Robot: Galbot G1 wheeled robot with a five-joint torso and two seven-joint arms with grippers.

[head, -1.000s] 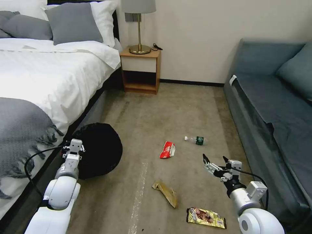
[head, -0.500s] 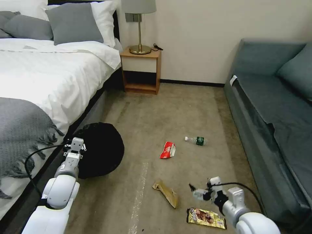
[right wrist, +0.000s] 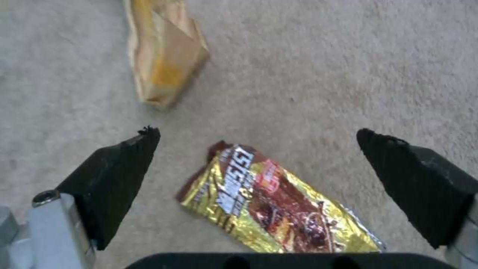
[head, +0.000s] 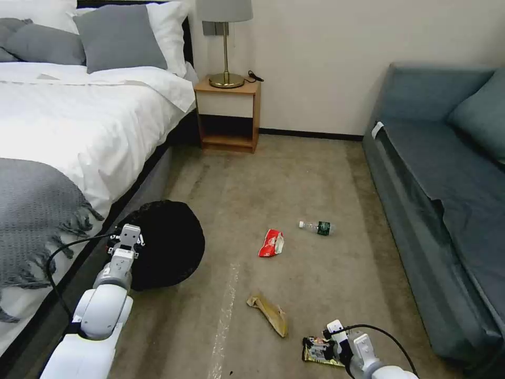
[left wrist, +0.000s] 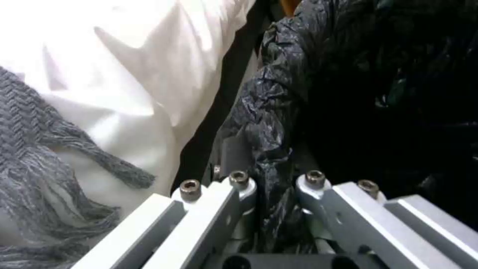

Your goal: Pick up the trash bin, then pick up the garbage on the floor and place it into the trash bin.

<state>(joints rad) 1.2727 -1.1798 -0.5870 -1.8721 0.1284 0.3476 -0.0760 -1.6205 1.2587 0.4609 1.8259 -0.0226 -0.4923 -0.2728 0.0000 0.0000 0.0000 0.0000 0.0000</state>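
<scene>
Head view: the left gripper [head: 128,243] is gripping the left edge of the trash bin [head: 168,250], which is sitting beside the bed [head: 79,121] with its black bag puffed up; the right gripper [head: 317,348] is hanging low over the gold-brown snack packet [head: 311,358] at the near edge of the carpet; the crumpled brown paper [head: 269,313] is lying just beyond it toward the bin; the red-and-white snack wrapper [head: 271,243] and the clear bottle [head: 317,227] are lying farther off, near each other, on open floor between bed and sofa [head: 447,184].

Left wrist view: the fingers [left wrist: 239,183] are standing narrow, pinching a fold of the crinkly black bag at the bin's rim; the white sheet and grey fringed throw [left wrist: 44,149] are showing just beside.

Right wrist view: the two black pads [right wrist: 119,175] are spread wide and holding nothing; the snack packet is lying flat on the carpet between them, untouched as far as I can tell; the brown paper is lying just past its end, apart from it.
</scene>
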